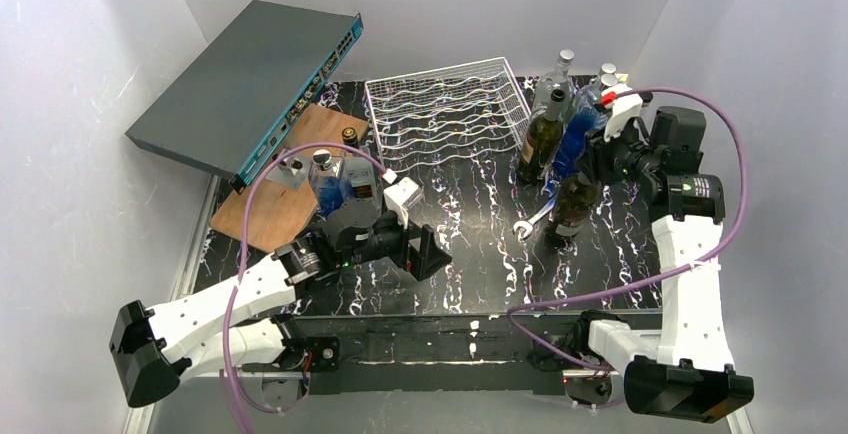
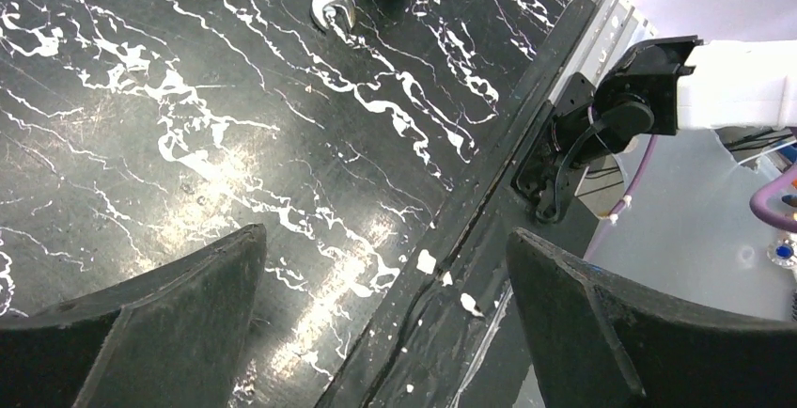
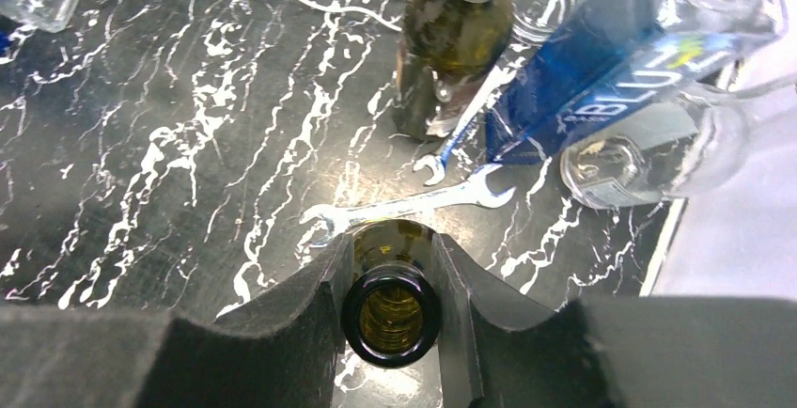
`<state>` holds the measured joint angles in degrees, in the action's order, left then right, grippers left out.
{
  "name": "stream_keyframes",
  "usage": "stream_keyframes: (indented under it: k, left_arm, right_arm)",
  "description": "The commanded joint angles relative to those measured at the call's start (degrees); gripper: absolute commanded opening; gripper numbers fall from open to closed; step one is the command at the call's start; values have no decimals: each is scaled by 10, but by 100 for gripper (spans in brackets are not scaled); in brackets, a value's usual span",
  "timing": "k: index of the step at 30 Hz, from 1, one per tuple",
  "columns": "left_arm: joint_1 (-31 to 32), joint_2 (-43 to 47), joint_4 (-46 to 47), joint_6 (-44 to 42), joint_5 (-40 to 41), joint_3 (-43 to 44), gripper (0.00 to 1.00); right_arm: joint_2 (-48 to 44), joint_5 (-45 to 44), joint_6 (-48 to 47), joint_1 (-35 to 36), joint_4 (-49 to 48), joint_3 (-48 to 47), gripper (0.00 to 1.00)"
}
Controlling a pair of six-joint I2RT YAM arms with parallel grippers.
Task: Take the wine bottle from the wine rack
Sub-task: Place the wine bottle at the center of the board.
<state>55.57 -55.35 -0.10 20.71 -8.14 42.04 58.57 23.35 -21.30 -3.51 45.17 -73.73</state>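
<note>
The right tool (image 3: 392, 272) is clamped on the neck of the brown wine bottle (image 1: 570, 216). The bottle is held upright just over the table (image 1: 470, 274) at centre right of the overhead view, apart from the white wine rack (image 1: 450, 114) at top centre. The right arm reaches forward, wrist pointing mostly left. The left tool (image 1: 428, 251) hangs wide open, lower left of centre.

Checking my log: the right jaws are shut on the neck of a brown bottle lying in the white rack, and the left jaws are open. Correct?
No: the brown bottle is upright over the table beside the wrench, not lying in the wine rack; the top external view shows it.
</note>
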Motion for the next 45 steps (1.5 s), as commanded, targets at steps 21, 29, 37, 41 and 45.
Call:
stream_keyframes:
  k: [21,29,37,41,45]
  left_arm:
    - [-2,37,-51,-3,22,7,98]
    - [-3,40,-60,4,17,18,98]
    - [-3,37,-78,20,6,31,98]
    - [-3,39,-86,24,5,39,98]
    - [-3,40,-97,20,10,50,98]
  right_arm:
    - [100,139,-43,-236,-109,-19,7]
    - [91,165,-65,-239,-94,-3,48]
    - [89,175,-63,-239,-81,-36,90]
    - [88,182,-61,-239,-77,-62,98]
    - [88,201,-59,-239,-72,-91,98]
